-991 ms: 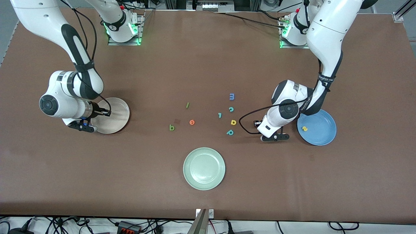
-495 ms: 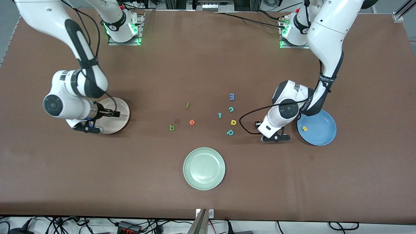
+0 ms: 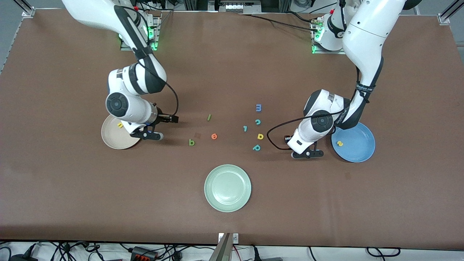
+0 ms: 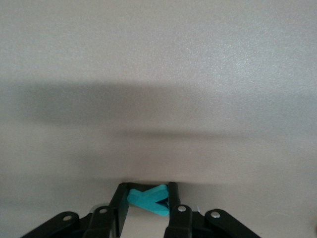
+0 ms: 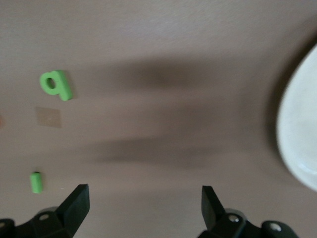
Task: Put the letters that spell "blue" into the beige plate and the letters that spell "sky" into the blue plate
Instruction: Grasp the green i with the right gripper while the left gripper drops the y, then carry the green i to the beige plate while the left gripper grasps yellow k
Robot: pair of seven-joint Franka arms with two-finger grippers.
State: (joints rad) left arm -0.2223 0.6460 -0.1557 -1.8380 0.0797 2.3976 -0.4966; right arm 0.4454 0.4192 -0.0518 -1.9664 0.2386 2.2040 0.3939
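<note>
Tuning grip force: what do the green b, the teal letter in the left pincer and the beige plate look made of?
Green b: likely foam, matte, thick flat-cut edges.
Teal letter: same matte, slab-like look, probably foam; the left pincer is shut on it.
Beige plate: smooth with a soft sheen in the right wrist view; plastic or glazed ceramic, can't tell which.

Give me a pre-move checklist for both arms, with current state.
1. Right jaws open, empty, over the table beside the beige plate: ok.
2. Yellow "u" in beige plate: ok.
3. Green "b" and "l" clear to pick: ok.
4. Left jaws shut on teal "y": ok.
5. Teal "y" over blue plate: not ok, beside it.
6. Yellow "s" in blue plate: ok.
</note>
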